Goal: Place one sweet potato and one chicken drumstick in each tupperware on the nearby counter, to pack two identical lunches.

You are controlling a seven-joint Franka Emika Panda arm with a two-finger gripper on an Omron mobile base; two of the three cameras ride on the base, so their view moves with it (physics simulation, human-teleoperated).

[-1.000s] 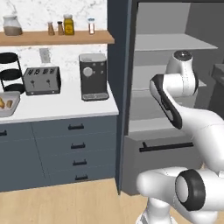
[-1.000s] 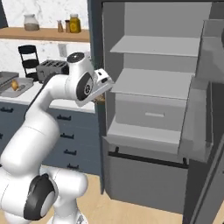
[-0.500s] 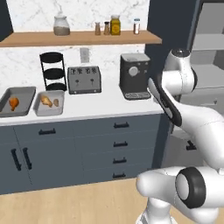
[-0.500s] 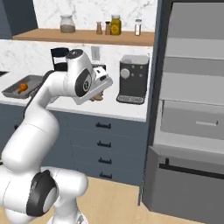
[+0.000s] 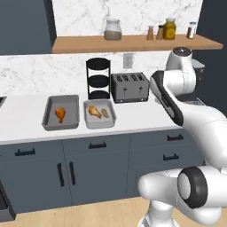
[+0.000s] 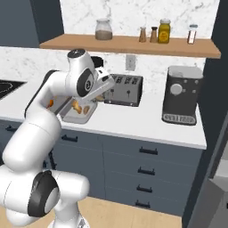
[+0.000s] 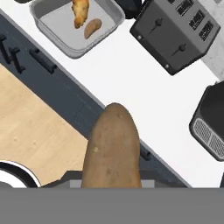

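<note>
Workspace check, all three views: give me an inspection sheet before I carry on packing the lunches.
Surface: white counter over dark drawers, beside the toaster.
Job's things: darker tupperware holds one chicken drumstick; lighter tupperware holds a drumstick and a sweet potato. A second sweet potato is at the gripper.
Clutter: toaster, black tiered rack, coffee machine, jars on the shelf.
Grippers: gripper fingertips hidden behind the potato, which sits right at them in the hand view, apparently held.
Cables: nothing seen.
Surroundings: marble backsplash, wood floor, stovetop corner at left.
</note>
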